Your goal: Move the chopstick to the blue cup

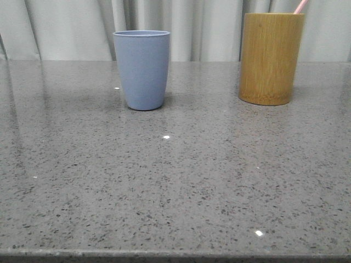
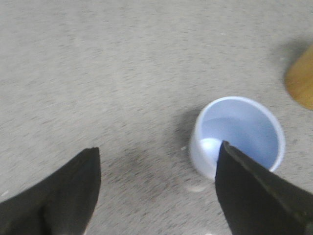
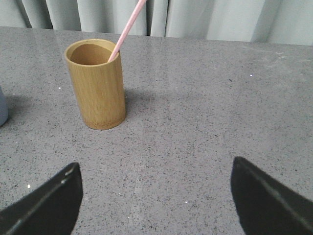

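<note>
One chopstick leans inside the bamboo holder, right of the blue cup. Both tools, left tool and right tool, gape empty. Grip high; lift straight.

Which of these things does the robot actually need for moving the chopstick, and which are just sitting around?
Part of the job:
- chopstick, pale pink, leaning in the bamboo holder
- blue cup, where it must go
- bamboo holder, since the chopstick starts there
- right gripper and left gripper, both with jaws apart

Just there:
- grey speckled table
- curtain behind
</note>
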### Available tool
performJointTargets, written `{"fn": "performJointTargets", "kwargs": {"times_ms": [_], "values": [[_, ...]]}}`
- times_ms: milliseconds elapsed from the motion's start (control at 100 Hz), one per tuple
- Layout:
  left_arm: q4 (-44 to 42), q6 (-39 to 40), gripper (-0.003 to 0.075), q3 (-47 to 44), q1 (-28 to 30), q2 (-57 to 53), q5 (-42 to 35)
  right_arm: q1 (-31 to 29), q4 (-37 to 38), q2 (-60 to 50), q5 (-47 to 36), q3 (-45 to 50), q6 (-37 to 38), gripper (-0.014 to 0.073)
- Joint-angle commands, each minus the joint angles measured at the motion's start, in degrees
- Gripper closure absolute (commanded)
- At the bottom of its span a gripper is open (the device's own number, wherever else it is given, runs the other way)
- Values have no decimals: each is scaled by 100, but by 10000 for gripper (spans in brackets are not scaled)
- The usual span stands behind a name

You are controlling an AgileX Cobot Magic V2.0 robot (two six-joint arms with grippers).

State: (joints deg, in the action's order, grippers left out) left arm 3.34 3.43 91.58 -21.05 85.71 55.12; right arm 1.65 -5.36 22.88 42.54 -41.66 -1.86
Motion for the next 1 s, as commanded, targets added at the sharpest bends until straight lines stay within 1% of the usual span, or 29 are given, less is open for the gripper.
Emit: {"fn": "performJointTargets", "kwargs": {"times_ms": [0,140,310,510,680,780,920,930,990], "values": [[-18,66,236,-283,288,-615,-423,-18,-21,97,-440,-194,-18,-20],[-18,66,236,-1245,795,-1431,-658,-18,-21,97,-440,-194,-18,-20],[-18,66,236,-2529,1176,-2566,-810,-18,-21,97,-440,-194,-18,-20],[-18,90,236,-3643,1223,-3846,-892,-18,-21,97,-429,-194,-18,-20],[-18,90,236,-4134,1223,-4648,-903,-18,-111,97,-498,-194,-18,-20],[-18,90,236,-4194,1223,-4836,-903,-18,-370,167,-883,-182,-18,-20],[-18,90,236,-4194,1223,-4847,-903,-18,-536,532,-1953,-182,-18,-20],[-18,90,236,-4194,1223,-4847,-903,-18,-540,585,-2120,-182,-18,-20],[-8,90,236,-4194,1223,-4847,-903,-18,-553,820,-2472,-182,-18,-20]]}}
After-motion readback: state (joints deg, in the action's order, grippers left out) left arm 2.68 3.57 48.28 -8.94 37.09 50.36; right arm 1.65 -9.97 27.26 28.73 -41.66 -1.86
